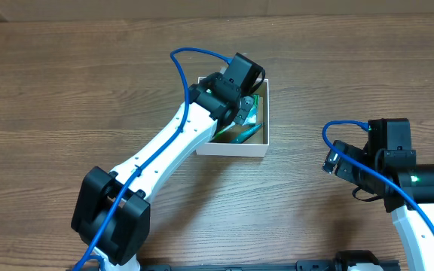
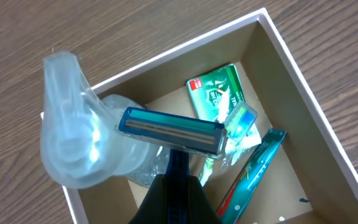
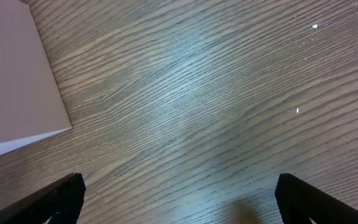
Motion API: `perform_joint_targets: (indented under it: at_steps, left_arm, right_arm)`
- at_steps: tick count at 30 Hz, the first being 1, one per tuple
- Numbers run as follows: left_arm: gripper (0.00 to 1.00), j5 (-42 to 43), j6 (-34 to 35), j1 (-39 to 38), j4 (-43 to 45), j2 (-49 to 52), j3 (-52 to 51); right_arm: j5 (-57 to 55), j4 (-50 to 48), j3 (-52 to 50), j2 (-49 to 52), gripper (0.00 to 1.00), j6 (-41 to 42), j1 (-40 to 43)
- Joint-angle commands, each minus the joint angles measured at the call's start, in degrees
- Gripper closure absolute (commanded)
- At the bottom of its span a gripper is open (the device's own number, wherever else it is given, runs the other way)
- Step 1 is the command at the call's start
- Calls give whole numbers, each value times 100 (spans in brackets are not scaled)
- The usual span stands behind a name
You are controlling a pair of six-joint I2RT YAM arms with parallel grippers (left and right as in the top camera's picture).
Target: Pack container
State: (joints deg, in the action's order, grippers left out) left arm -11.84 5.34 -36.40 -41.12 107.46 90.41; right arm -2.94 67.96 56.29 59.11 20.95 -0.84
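With left pincer [image 2: 176, 190] clamped on razor [image 2: 173, 130], directly above container [image 1: 232, 147], mid-surface [image 3: 197, 93] toward far edge. With right pincer [image 3: 182, 202] spread apart, well right of container, near right edge.

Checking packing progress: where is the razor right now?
In the left wrist view the razor is centre frame over the open container, its blue head beside a clear plastic piece at left, the green packet behind it.
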Motion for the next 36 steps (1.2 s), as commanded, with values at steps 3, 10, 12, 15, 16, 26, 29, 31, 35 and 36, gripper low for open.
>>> perform_joint_targets:
  at_steps: [3,10,12,15,16,26,29,31,35,36]
  left_arm:
    - [46,-13,-195,-39,-144,33,61]
    - [44,-48,-280,-37,-317,-284,111]
    - [46,-264,4,-35,-391,-623,184]
    - [34,-944,1012,116,-413,-1357,190]
    - [29,-1058,1305,221,-461,-1521,190]
    - [0,-293,2450,2516,-1246,-1757,157]
    - [0,-293,2448,2839,-1263,-1755,157]
    - [0,-328,2415,2997,-1268,-1755,157]
    - [0,-177,2601,3248,-1766,-2013,157]
    - [0,-162,2594,3246,-1851,-2166,157]
  right_arm:
    - [11,-31,-11,-9,0,-17,17]
    - [9,-48,-11,-9,0,-17,17]
    - [13,-186,-9,-11,1,-15,17]
    - [636,-879,0,0,3,-380,17]
    - [833,-1095,35,22,3,-428,15]
    - [599,-2332,960,1690,0,-1093,17]
    - [457,-2804,960,1832,0,-1102,28]
    - [525,-2826,975,1805,0,-1270,26]
    - [702,-2382,977,1401,0,-1349,17]
    - [651,-2271,968,1165,0,-1318,17]
